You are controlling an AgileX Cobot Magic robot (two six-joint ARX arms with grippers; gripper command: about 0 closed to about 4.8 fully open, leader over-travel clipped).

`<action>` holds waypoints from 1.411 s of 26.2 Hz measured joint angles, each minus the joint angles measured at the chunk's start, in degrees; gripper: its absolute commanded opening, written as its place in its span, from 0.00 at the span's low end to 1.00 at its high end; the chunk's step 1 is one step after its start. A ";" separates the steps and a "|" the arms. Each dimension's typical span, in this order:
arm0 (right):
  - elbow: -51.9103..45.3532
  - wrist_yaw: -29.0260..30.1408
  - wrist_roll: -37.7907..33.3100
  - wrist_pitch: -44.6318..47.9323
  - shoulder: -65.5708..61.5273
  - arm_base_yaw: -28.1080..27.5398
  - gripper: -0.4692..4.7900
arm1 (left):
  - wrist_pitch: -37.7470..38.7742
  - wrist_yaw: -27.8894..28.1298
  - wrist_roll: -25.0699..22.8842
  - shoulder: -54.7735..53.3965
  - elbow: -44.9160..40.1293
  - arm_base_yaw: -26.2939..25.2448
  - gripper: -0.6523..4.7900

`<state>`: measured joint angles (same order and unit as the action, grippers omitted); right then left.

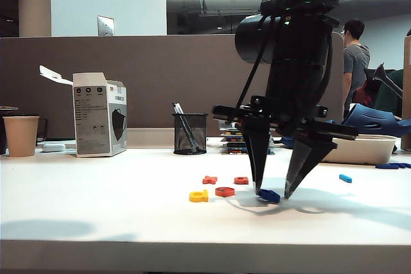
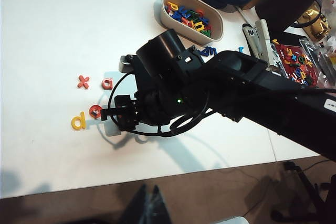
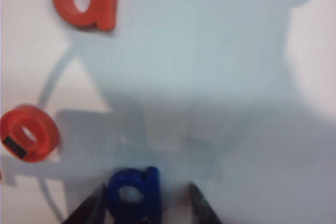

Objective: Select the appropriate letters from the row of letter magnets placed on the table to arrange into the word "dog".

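Note:
On the white table lie a yellow d, a red ring-shaped o and a dark blue looped g, roughly in a row. My right gripper points down over the blue letter, open, with one finger on each side. The blue g rests tilted between the fingers of the right gripper, close to one finger and apart from the other. The red o is beside it. My left gripper hangs shut, off the table's front edge, with nothing in it.
A red-orange x and a red a lie behind the row; a light blue bar lies to the right. A mesh pen cup, white carton, paper cup and letter tray stand at the back.

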<state>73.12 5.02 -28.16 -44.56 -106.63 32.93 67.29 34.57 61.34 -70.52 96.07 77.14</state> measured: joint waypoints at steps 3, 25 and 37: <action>-0.02 -0.02 -0.02 -0.50 0.15 0.00 0.49 | 0.02 0.00 0.00 0.00 0.00 0.00 0.11; -0.24 -0.90 -0.04 -0.44 0.74 0.00 0.49 | 0.00 0.00 0.00 0.00 0.00 0.00 0.11; -0.02 -0.07 -0.04 -0.39 5.57 -0.11 0.49 | 0.00 0.00 0.00 0.00 0.00 0.00 0.11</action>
<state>73.10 4.95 -28.21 -44.95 -101.06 32.82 67.29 34.57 61.34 -70.52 96.07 77.14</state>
